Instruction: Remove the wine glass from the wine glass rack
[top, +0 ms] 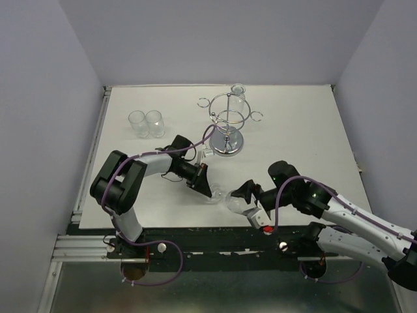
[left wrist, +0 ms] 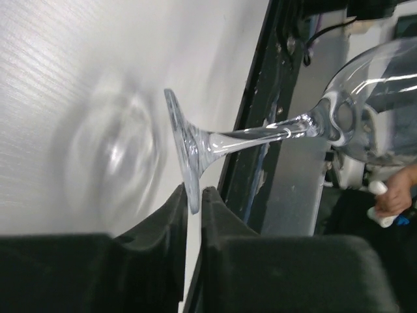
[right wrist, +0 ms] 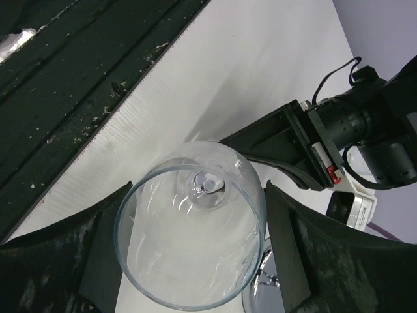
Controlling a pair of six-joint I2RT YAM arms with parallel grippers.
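A clear wine glass [top: 220,194] lies sideways in the air between my two grippers, low over the table's near edge. My left gripper [left wrist: 193,197] is shut on the rim of its foot, and the stem [left wrist: 260,135] runs right to the bowl [left wrist: 381,98]. In the right wrist view the bowl's mouth [right wrist: 190,225] faces the camera. My right gripper [right wrist: 195,199] is closed on the bowl, with both fingers touching its sides. The chrome wine glass rack [top: 228,124] stands behind, apart from this glass.
Another wine glass [top: 238,93] hangs on the rack's far side. Two clear tumblers [top: 146,123] stand at the back left. The rack's mirrored base [top: 229,145] sits just behind the left arm. The dark frame rail [top: 215,238] runs along the table's near edge.
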